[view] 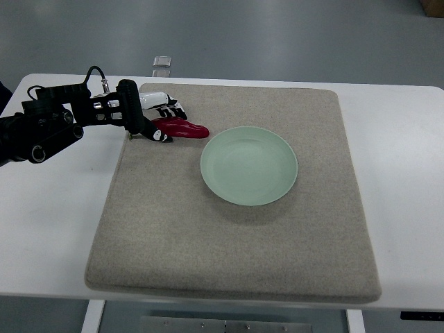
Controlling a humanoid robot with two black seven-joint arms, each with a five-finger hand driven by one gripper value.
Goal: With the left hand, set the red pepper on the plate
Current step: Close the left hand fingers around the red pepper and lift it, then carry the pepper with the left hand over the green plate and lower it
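Plate [249, 166] sits bare on mat [173, 236]; left robot hand [158, 115] grips red pepper [182, 128] beside it.

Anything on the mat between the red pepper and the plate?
No. In the top view, only bare grey mat lies between the red pepper, in the left hand, and the green plate.

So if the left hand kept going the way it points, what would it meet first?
The left hand, closed on the pepper, points right; the plate lies right and slightly nearer, so probably its left rim first, though height is unclear.
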